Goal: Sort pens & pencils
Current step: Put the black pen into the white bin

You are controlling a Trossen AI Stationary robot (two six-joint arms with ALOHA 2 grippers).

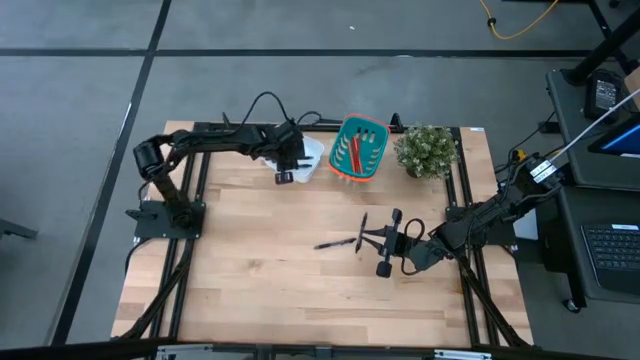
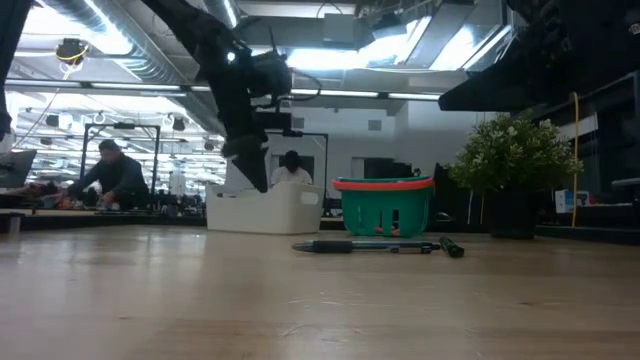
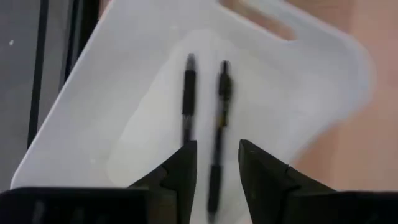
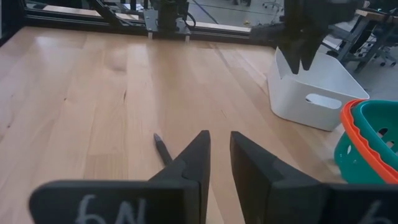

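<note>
Behind the wooden table [image 1: 260,290] runs a busy lab, with people bent over benches far off in the low view. Your left gripper [image 1: 284,175] hangs above the white bin [image 4: 314,87] at the far edge, fingers [image 3: 184,163] apart and holding nothing; two black pens [image 3: 188,93] lie side by side on the bin floor below it. The red and orange pencils [image 1: 355,150] sit in the teal basket [image 1: 358,152] just beside the bin. Two more pens [image 1: 340,242] rest on the bare wood mid-table, close to your right gripper [image 1: 378,240], whose fingers stand a little apart, gripping nothing that shows.

Your risks, as I judge them: lifting the left arm out at an angle could catch the bin wall and drag or tip the light container. On the right, a thin pen lying flat can roll or skid away if one finger touches first. Watch also that the right arm's reach does not cross the left's retreat, nor brush the potted plant [image 1: 427,150].
</note>
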